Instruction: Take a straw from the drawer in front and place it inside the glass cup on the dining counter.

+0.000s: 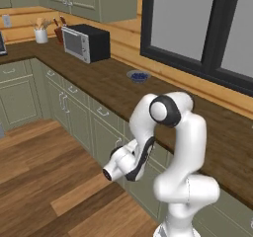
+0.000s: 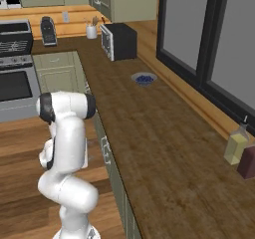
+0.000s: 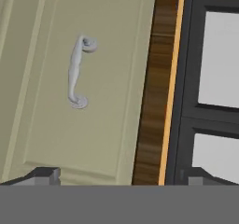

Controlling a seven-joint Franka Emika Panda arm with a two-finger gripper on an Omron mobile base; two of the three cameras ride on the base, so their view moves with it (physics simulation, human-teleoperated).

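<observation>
From the hand camera I'm looking at the drawer (image 3: 79, 78) front, a sage-green panel with its silver bar handle (image 3: 77, 71) running up the frame because the hand is rolled; the drawer is shut, its front flush under the edge of the dark wood worktop (image 3: 151, 101). The gripper (image 3: 119, 177) has its two dark tips far apart at the bottom corners of that view, nothing between them, and short of the panel with the handle lying above and between them. In the left base view my arm (image 1: 170, 147) is folded down beside the cabinet run, the hand (image 1: 121, 164) low in front of the drawer fronts below the worktop (image 1: 123, 88). On that worktop I can see a microwave (image 1: 85, 42) against the wall, a white holder of utensils (image 1: 41, 33) beside it, and a shallow glass bowl of blue berries (image 1: 139, 76) further along. The right base view adds a stove (image 2: 15, 68) at the far left, a dark appliance (image 2: 48, 31) on the counter, and a pale yellow bottle (image 2: 236, 146) next to a dark red container (image 2: 247, 162) near the window. I cannot read any writing, brand or label on any of these; the bottle's face is too small and blurred.
</observation>
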